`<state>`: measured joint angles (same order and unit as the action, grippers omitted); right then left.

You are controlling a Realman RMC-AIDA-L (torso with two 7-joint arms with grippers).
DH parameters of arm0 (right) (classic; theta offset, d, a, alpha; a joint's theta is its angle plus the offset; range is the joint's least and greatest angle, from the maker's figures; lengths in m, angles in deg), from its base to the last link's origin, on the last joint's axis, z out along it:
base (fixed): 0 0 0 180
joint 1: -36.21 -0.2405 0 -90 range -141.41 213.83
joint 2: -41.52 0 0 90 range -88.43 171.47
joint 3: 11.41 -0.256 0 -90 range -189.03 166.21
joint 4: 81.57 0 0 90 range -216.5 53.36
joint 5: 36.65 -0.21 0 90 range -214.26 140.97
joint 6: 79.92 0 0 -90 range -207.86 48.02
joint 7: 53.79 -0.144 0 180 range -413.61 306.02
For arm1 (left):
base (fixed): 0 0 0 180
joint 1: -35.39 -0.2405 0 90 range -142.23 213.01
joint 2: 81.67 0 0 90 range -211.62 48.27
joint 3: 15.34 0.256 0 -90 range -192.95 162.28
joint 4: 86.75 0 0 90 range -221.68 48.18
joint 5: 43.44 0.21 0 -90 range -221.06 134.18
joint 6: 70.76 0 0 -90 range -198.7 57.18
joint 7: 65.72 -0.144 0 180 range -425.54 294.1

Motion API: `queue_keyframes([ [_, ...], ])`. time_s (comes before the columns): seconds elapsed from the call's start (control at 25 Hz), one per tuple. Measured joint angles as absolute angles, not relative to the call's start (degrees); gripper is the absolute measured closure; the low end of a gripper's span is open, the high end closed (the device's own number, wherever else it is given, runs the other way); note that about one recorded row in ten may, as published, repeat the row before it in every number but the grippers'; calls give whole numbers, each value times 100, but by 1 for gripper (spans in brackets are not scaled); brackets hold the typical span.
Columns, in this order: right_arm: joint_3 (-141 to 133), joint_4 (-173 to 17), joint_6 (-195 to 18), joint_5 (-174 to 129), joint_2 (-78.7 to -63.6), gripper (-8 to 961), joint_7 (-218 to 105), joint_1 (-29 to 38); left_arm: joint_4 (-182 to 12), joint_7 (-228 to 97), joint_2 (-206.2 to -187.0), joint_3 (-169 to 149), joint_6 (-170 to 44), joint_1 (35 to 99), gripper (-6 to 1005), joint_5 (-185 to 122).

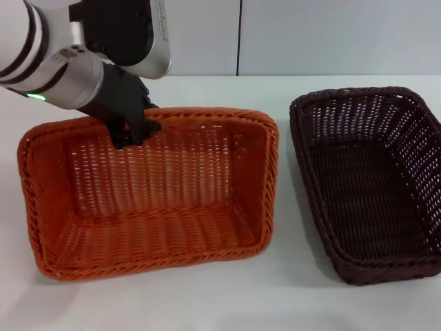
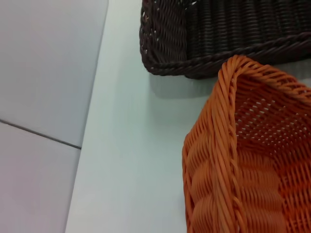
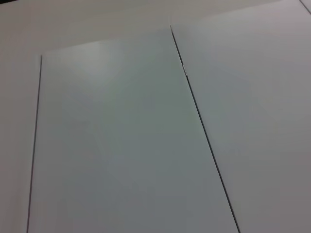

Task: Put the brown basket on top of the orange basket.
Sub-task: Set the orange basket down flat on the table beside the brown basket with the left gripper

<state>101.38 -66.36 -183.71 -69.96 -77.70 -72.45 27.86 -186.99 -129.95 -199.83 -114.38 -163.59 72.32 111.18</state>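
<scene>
The orange basket [image 1: 148, 200] is on the left of the head view, tipped so its inside faces me, far side raised. My left gripper [image 1: 131, 132] is shut on its far rim, black fingers straddling the braid. The brown basket [image 1: 368, 179] lies flat on the white table [image 1: 207, 303] to the right, a narrow gap apart from the orange one. In the left wrist view, a corner of the orange basket [image 2: 233, 160] fills the foreground with the brown basket [image 2: 218, 39] behind it. My right gripper shows in no view.
Pale wall panels [image 1: 310, 34] with a dark vertical seam stand behind the table. The right wrist view shows only flat pale panels [image 3: 121, 145] with thin seams.
</scene>
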Motion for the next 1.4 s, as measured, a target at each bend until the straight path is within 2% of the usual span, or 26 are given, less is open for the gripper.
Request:
queue_keyframes([
  [1.04, 10160, -6624, -18403, -6950, -7765, 130, -7348, 2840, -17822, -12730, -20007, -11234, -15466, 7409, 803, 11174],
  [1.32, 10162, -6640, -18538, -6953, -7765, 130, -7363, 2884, -17942, -12768, -19999, -11163, -15319, 7422, 584, 11186],
  [1.4, 10161, -6647, -18591, -6958, -7766, 130, -7411, 2898, -18054, -12769, -19997, -11103, -15224, 7403, 460, 11226],
])
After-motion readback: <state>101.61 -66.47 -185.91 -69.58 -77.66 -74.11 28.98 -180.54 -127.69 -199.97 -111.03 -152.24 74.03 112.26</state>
